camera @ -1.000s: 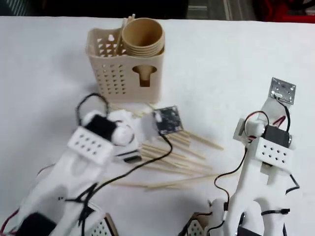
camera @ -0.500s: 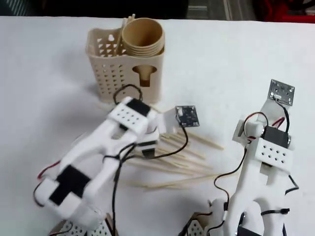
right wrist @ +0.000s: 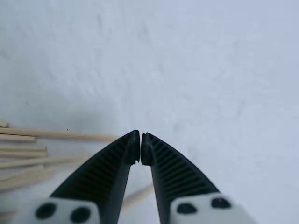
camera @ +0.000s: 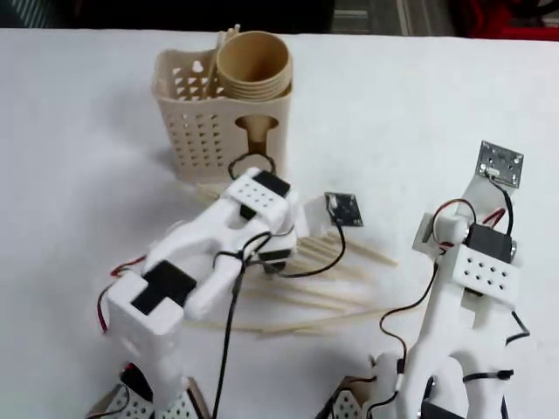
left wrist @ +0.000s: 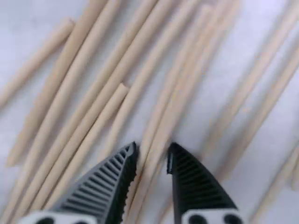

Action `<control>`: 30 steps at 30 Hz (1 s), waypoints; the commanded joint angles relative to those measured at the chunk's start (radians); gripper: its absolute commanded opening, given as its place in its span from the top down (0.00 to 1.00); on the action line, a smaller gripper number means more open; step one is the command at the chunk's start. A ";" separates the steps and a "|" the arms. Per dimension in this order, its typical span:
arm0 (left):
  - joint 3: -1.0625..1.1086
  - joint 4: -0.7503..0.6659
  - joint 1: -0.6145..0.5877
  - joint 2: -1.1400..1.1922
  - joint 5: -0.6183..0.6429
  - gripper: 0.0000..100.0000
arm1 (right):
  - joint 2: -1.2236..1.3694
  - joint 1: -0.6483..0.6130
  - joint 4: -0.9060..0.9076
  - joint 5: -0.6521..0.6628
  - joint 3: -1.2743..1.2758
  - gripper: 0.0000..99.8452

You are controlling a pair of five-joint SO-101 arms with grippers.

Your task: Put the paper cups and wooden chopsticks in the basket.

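1. Since a second ago, left arm (camera: 218, 253) is swinging up from the table's (camera: 87, 175) 7 o'clock corner, wrist now riding over the loose wooden chopsticks (camera: 349, 297).
2. Left gripper (left wrist: 152, 151) is hovering low on that pile, jaws parted narrowly, one or two sticks running through the gap; a grip cannot be confirmed.
3. Right gripper (right wrist: 140, 149) is sitting clenched, tips touching, nothing between them, at 3 o'clock of the pile.
4. Basket (camera: 196, 131) is standing upright at 12 o'clock of the pile.
5. Paper cups (camera: 253, 65) are sitting nested in its 3 o'clock compartment.
6. Upright chopsticks (camera: 229, 37) are poking out just at 10 o'clock of the cup rim.
7. Loose sticks are lying fanned on the table, tips pointing toward 4 o'clock.
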 commanded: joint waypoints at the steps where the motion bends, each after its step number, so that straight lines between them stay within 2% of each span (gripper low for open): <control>1: -0.031 -0.008 0.001 -0.002 0.032 0.98 | -0.021 0.012 -0.008 -0.009 -0.006 0.98; 16: -0.020 0.253 0.064 -0.311 0.089 0.98 | -0.021 0.013 -0.008 -0.009 -0.006 0.98; 30: -0.032 0.287 0.039 -0.639 0.178 0.98 | -0.021 0.013 -0.008 -0.009 -0.006 0.98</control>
